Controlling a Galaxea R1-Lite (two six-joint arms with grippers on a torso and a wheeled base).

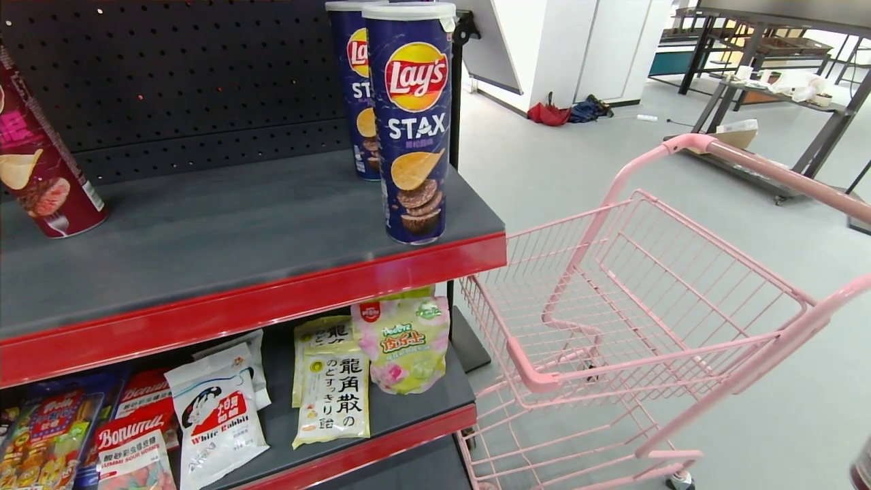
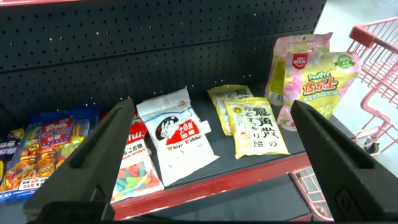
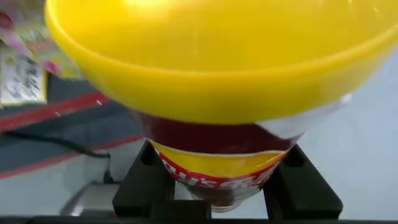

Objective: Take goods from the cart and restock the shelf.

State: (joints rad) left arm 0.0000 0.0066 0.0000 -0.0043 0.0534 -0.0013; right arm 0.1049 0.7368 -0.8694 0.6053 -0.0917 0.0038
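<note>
on the upper shelf [image 1: 224, 231] we see the front can [image 1: 415, 129] upright near the right front corner. the rear can [image 1: 354, 88] is just behind it, a little to the left, and a third can [image 1: 41, 170] is at the left edge. on the lower shelf [image 1: 422, 408], from left to right, lie sweet packs [image 1: 133, 449], a milk candy bag [image 1: 218, 415] and lozenge bags [image 1: 337, 395], with a fruit pouch [image 1: 407, 347] at the right end. the cart [image 1: 534, 378] stands to the right of the shelves. a held can [image 3: 211, 140] sits between the fingers of our right hand [image 3: 217, 193].

Red can [image 1: 47, 184] cut off at the edge; yellow-lidded can [image 3: 217, 171] blurred.
</note>
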